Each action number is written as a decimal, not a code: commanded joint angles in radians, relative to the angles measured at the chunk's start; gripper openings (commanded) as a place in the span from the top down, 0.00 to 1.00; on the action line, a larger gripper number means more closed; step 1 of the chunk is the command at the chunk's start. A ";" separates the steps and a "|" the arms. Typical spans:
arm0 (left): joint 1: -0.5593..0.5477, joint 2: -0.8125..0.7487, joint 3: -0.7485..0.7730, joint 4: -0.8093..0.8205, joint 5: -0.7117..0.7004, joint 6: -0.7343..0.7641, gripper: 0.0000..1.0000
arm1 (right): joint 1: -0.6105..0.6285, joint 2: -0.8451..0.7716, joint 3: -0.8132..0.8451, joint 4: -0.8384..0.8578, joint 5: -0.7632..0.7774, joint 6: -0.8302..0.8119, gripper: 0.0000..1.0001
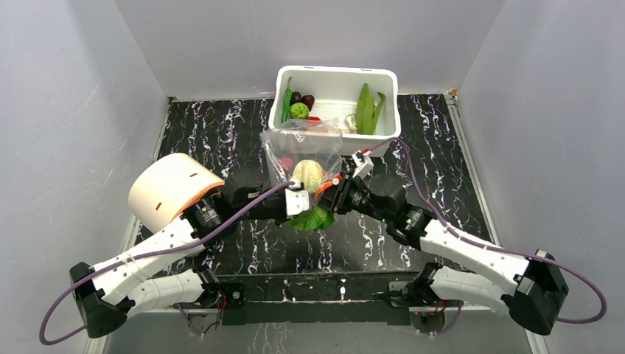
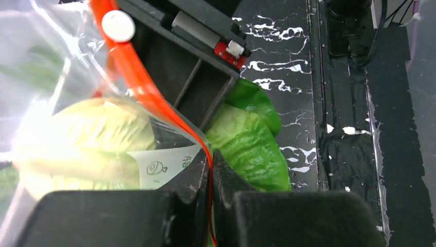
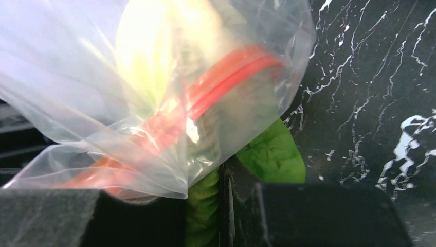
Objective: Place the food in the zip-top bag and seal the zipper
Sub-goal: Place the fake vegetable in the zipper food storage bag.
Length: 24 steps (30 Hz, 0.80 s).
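The bag (image 1: 301, 147), with the cabbage (image 1: 308, 175) at its mouth, is shown just in front of the tub (image 1: 335, 80); bare table (image 1: 206, 133) is left on both sides. The left gripper (image 2: 210, 175) is clenched on the zipper (image 2: 134, 77). The right gripper's (image 3: 205, 193) grasp is on the cabbage's leaves.

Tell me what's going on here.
The left fingers pinch the orange-red zipper strip of a clear crinkly plastic zip-top bag; the right fingers grip the cabbage's leaves. A pale-green leafy toy cabbage sits partly inside, leaves poking out, so the bag is unsealed. More toy produce waits in the white rectangular tub.
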 commanded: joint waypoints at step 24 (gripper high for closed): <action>-0.005 0.097 0.093 0.052 0.050 -0.385 1.00 | -0.005 -0.246 0.108 -0.057 0.287 0.218 0.79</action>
